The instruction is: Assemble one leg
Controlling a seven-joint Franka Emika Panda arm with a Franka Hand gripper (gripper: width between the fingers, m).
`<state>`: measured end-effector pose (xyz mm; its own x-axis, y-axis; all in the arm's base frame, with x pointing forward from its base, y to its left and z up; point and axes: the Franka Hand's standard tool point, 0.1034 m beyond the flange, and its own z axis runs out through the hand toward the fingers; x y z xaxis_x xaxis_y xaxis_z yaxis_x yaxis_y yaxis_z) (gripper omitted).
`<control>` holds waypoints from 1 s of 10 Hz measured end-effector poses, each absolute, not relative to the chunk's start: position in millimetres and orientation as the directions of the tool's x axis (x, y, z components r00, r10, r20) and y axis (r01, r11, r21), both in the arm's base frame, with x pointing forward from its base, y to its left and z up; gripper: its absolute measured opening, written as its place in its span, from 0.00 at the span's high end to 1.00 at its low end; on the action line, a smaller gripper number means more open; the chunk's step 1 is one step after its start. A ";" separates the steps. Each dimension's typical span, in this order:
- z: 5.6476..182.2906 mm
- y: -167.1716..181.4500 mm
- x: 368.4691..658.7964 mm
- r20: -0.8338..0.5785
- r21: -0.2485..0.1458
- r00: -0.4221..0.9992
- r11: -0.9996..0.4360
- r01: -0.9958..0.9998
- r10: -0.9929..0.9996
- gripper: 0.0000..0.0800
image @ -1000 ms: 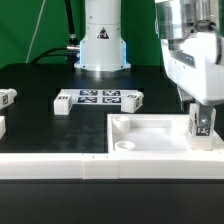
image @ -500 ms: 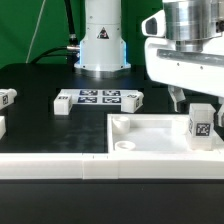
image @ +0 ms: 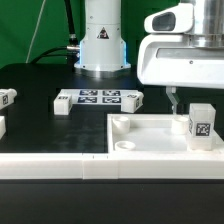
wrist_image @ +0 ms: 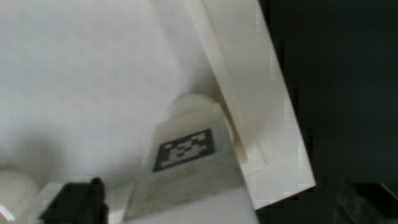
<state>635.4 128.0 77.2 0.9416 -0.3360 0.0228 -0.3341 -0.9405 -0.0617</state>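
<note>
The leg (image: pixel 200 122), a small white block with a square marker on its face, stands upright in the corner of the large white tray (image: pixel 150 124) at the exterior view's right. My gripper (image: pixel 196 97) hangs just above it, open and empty. One dark finger (image: pixel 170 97) shows beside the leg and does not touch it. In the wrist view the leg (wrist_image: pixel 192 150) lies against the tray's raised rim (wrist_image: pixel 249 80), with a dark fingertip (wrist_image: pixel 75 200) off to each side.
The marker board (image: pixel 97 97) lies behind the tray. Small white blocks sit at both its ends (image: pixel 63 104) (image: pixel 133 98), and another sits at the far left (image: pixel 7 97). The arm's base (image: pixel 102 40) stands at the back. A round peg (image: pixel 125 145) sits in the tray's near corner.
My gripper let go of the leg and turned. The leg stays standing in the tray corner.
</note>
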 end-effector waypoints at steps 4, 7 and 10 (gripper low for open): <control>75.1 121.6 634.5 0.032 -0.055 0.990 -0.989 -0.137 -0.139 0.35; 75.1 120.7 634.6 0.032 -0.055 0.990 -0.989 -0.138 -0.140 0.64; 75.0 119.1 634.8 0.025 -0.065 0.975 -0.974 -0.218 -0.220 0.64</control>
<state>634.8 119.1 75.0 0.9752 -0.2200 0.0255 -0.2180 -0.9738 -0.0654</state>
